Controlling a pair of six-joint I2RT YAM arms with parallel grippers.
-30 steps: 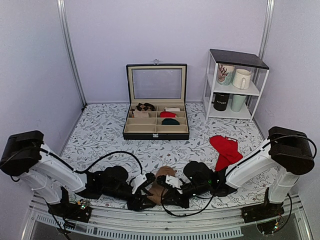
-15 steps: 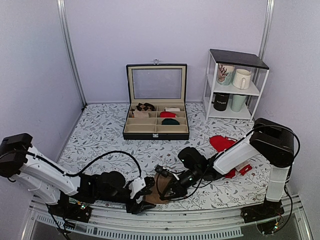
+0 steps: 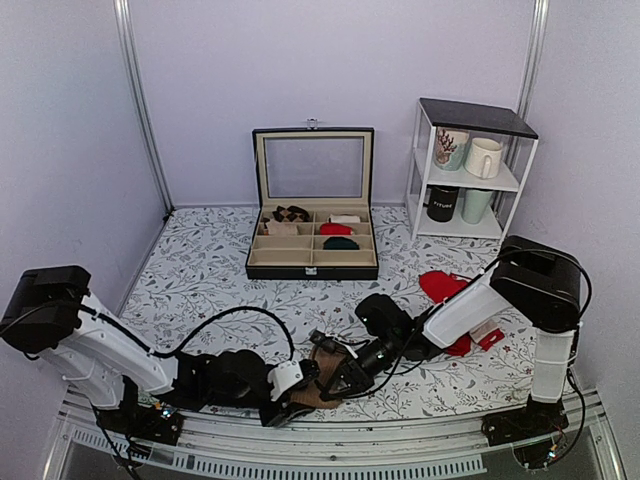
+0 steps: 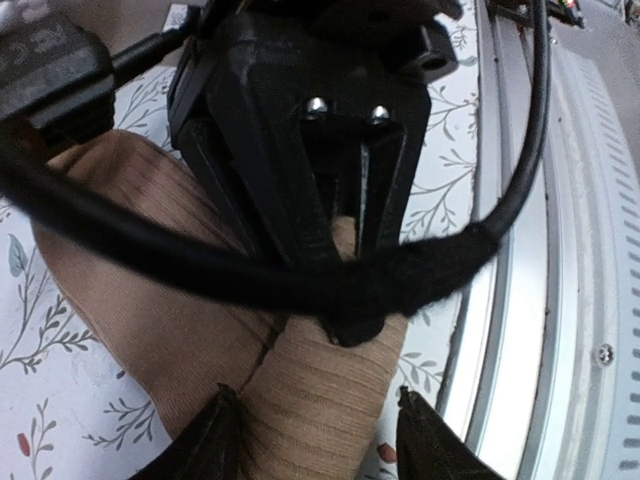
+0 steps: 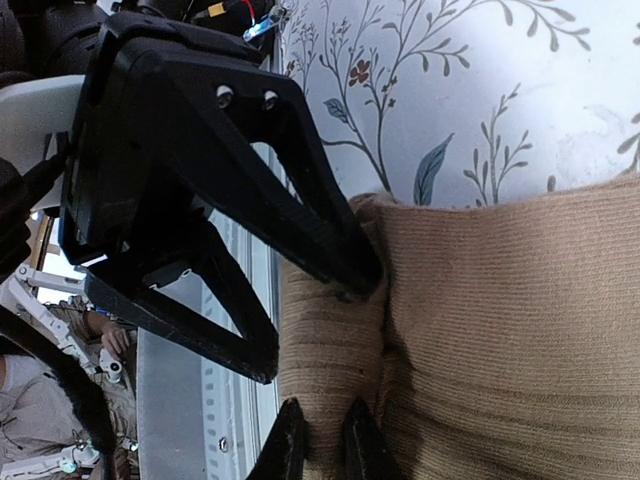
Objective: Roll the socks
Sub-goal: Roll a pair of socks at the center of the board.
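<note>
The tan-brown ribbed socks (image 3: 321, 358) lie at the table's near edge, between my two grippers. Their near end is rolled into a short tube (image 4: 325, 395), and the rest spreads flat (image 5: 510, 330). My left gripper (image 4: 318, 440) is open, with one finger on each side of the roll. My right gripper (image 5: 323, 440) faces it from the far side and is shut on the roll's end (image 5: 330, 350). From above, the left gripper (image 3: 297, 386) and the right gripper (image 3: 336, 377) almost touch and hide most of the socks.
The metal rail (image 4: 560, 260) of the table's near edge runs right beside the roll. Red socks (image 3: 447, 289) lie behind the right arm. A black compartment box (image 3: 312, 262) holding small rolls stands mid-table. A white shelf of mugs (image 3: 466, 170) stands at the back right.
The left arm has barely shifted, its gripper staying at the socks. The right arm has turned, its gripper staying at the socks.
</note>
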